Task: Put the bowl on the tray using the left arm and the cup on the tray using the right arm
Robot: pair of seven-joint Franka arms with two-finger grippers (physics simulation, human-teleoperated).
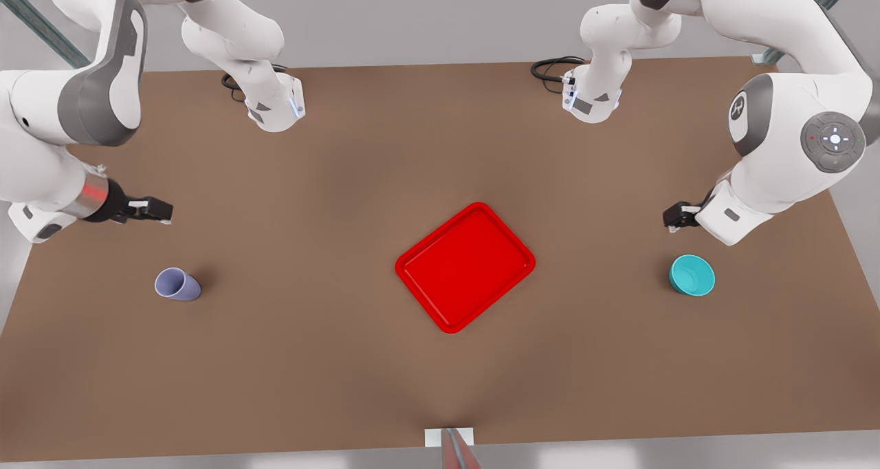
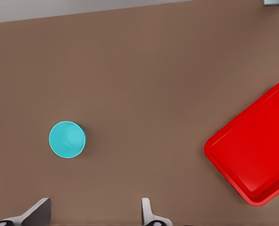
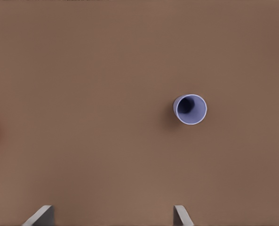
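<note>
The red tray [image 1: 465, 266] lies flat in the middle of the brown table. A teal bowl [image 1: 692, 275] stands upright at the front view's right, and my left gripper [image 1: 678, 216] hovers above the table just behind it, open and holding nothing. The left wrist view has the bowl [image 2: 67, 139] ahead of the spread fingertips [image 2: 41, 210] and the tray [image 2: 252, 150] off to one side. A lavender cup [image 1: 177, 284] stands at the front view's left. My right gripper [image 1: 155, 211] is open and raised behind it. In the right wrist view the cup [image 3: 191, 108] stands upright beyond the fingers [image 3: 179, 214].
Both arm bases [image 1: 275, 108] [image 1: 592, 97] stand at the table's far edge with black cables [image 1: 550, 69] beside them. A small white bracket [image 1: 449, 437] sits at the middle of the near edge. Bare brown tabletop [image 1: 309, 201] lies between each object and the tray.
</note>
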